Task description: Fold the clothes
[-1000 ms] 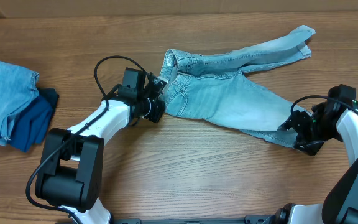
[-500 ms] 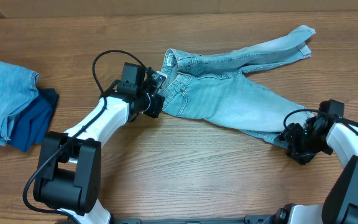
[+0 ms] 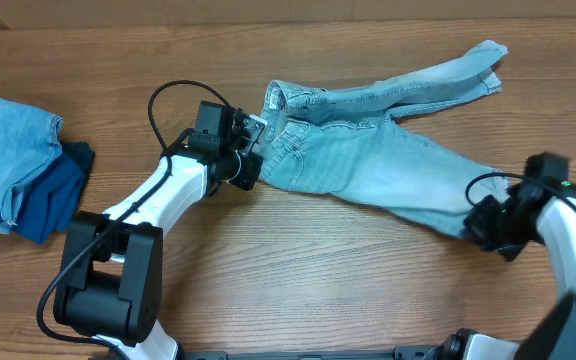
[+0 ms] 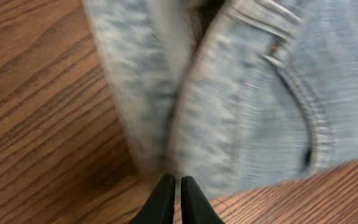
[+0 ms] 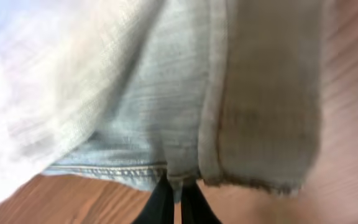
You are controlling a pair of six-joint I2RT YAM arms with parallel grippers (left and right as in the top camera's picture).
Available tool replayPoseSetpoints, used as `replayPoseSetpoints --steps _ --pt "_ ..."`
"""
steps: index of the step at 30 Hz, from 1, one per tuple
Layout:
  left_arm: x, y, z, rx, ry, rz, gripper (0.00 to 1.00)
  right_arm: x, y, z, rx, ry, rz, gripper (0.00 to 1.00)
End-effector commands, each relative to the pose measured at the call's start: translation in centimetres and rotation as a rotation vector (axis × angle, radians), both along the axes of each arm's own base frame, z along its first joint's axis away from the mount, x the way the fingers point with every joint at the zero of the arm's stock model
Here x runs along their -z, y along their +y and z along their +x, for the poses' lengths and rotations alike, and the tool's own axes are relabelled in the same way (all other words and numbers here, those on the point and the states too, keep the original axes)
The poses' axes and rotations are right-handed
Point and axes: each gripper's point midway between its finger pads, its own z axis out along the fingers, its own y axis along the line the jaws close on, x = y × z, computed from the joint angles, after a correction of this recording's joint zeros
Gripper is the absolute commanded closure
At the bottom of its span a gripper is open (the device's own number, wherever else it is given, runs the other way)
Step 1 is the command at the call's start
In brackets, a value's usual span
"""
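The clothes (image 3: 368, 160), pale blue denim shorts, lie spread across the middle of the table. The waistband is at the left, one leg runs to the back right and the other to the front right. My left gripper (image 3: 254, 166) sits at the waistband's near corner. In the left wrist view its tips (image 4: 174, 182) are shut, pinching the denim's edge (image 4: 241, 124). My right gripper (image 3: 474, 224) is at the front-right leg's cuff. In the right wrist view it (image 5: 178, 188) is shut on the hemmed cuff (image 5: 260, 112), with fabric between the fingers.
A folded light-blue garment (image 3: 3, 150) and a dark navy one (image 3: 56, 195) lie stacked at the table's left edge. A black cable (image 3: 168, 105) loops above the left arm. Bare wooden tabletop (image 3: 318, 270) lies in front of the shorts.
My right gripper moved onto the front-right cuff and shut on it. The left gripper shifted slightly back along the waistband and stayed shut.
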Motion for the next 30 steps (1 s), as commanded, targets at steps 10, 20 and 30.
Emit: replayPoseSetpoints --steps 10,20,30 --pt "-2.6 -4.6 -2.9 0.103 0.113 -0.251 0.48 -11.1 -6.5 0.7 0.127 -0.218 -0.374 0.96" --pt "-0.9 -11.0 -8.0 0.402 0.063 -0.055 0.37 -11.1 -6.2 1.1 0.122 -0.235 -0.353 0.91" --pt "0.1 -11.8 -10.1 0.464 0.111 -0.031 0.47 -11.1 -6.2 1.0 0.122 -0.232 -0.352 0.79"
